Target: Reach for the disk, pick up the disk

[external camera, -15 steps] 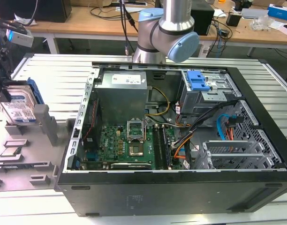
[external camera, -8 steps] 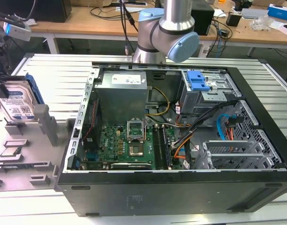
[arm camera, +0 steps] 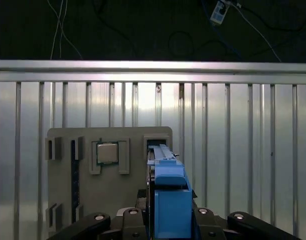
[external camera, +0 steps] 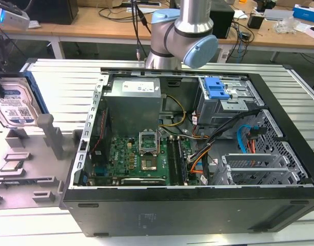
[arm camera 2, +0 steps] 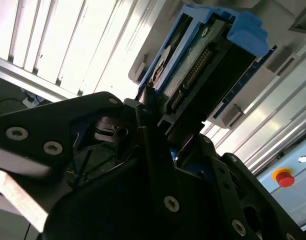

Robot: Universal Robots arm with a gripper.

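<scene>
Claw [arm camera: 171,221] around disk [external camera: 13,105], over slatted table [arm camera: 253,150]

Lab; open computer case [external camera: 172,210]; cabled workbench [external camera: 85,28]

You find no word or number here that can be read: in the exterior view the disk [external camera: 14,105] carries a blue-and-white label [external camera: 17,114] across its silver face, with barcode-like stripes and rows of fine print, but the characters are too small to tell apart. Inside the open computer case [external camera: 188,210], the grey power-supply box [external camera: 134,110] bears a white sticker [external camera: 139,87] on its upper face. You can see dark lines of print and a small blue mark on it, yet not one letter or figure.
</scene>
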